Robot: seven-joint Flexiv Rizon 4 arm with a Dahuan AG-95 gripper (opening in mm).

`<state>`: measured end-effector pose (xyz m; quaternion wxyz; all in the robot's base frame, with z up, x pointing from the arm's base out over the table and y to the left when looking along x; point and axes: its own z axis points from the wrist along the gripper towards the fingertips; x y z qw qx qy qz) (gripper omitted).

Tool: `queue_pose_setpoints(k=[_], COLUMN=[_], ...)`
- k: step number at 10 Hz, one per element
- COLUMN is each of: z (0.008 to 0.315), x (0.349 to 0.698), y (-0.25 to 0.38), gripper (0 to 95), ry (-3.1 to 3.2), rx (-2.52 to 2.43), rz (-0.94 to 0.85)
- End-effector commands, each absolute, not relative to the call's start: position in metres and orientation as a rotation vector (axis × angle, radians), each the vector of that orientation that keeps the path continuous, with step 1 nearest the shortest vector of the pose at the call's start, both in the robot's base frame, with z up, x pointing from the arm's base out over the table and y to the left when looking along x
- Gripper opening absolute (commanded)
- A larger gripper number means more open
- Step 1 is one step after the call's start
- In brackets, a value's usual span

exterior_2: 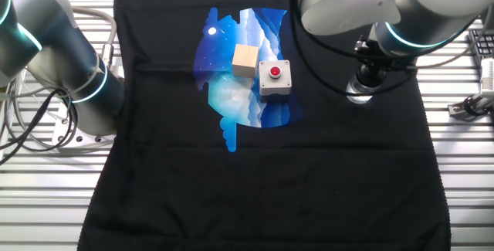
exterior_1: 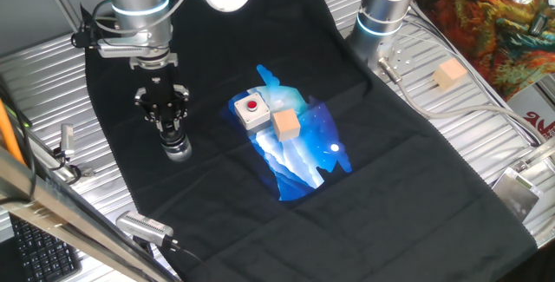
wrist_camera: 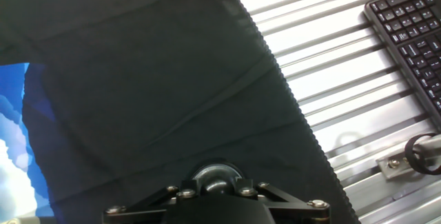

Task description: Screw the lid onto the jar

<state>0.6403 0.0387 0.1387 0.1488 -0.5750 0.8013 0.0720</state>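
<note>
The jar (exterior_1: 179, 151) is a small clear glass cylinder held in the air above the black cloth at the left, and it also shows in the other fixed view (exterior_2: 358, 91). My gripper (exterior_1: 170, 128) points down at a slant directly over the jar, fingers closed round the black lid (exterior_1: 173, 138) that sits on the jar's mouth. In the hand view, the round top of the jar and lid (wrist_camera: 217, 176) shows at the bottom edge between the finger bases of the gripper (wrist_camera: 217, 186). The lid's white piece is hidden.
A grey box with a red button (exterior_1: 251, 108) and a tan wooden cube (exterior_1: 285, 124) sit on the cloth's blue print to the right. Another cube (exterior_1: 449, 74) lies on the metal table. A second arm's base (exterior_1: 381, 13) stands at the back. A keyboard (wrist_camera: 413, 24) lies beyond the cloth edge.
</note>
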Motion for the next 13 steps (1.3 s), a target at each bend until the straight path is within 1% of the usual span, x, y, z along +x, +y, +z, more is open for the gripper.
queue_pose_setpoints(k=[1,9,11,13], z=[0.1382,0.1387,0.1390,0.1396], x=[0.6406,0.6409,0.6415,0.6424], y=[0.0383,0.0385,0.0387,0.0391], gripper=[0.0,0.0,38.0,38.0], ry=[2.316,2.327,2.310,2.309], rx=[-1.644,-1.671,-1.699,-1.719], rz=[0.220,0.186,0.178,0.158])
